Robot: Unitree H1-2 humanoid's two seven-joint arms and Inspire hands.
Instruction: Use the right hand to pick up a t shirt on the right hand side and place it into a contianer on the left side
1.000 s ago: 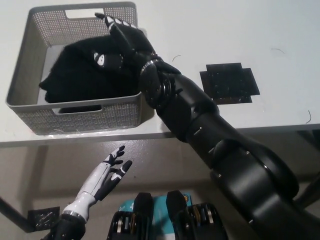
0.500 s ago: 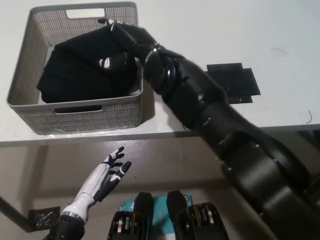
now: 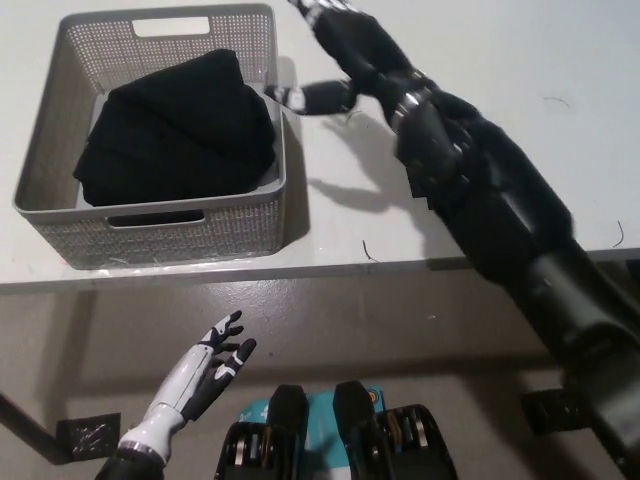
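Nearest to us, below the desk's front edge, our white left hand (image 3: 205, 372) rests in the air with its fingers spread and nothing in it, well clear of everything on top.

Above it the desk (image 3: 470, 120) runs white and bare across the right side — the widest open room lies there and along the far edge.

On the left the grey basket (image 3: 62, 225) sits close to the front edge, its perforated near wall just back from the drop. The black t-shirt (image 3: 175, 130) lies folded inside it, filling most of the floor and touching the right wall, with its top about level with the rim.

Our black right arm (image 3: 490, 200) crosses the desk from the lower right. At the far end the right hand (image 3: 340, 45) hangs beyond the basket's far right corner, outside the rim, fingers loosely apart and gripping nothing — one fingertip reaches toward the corner, and the top of the hand is cut off by the upper border.
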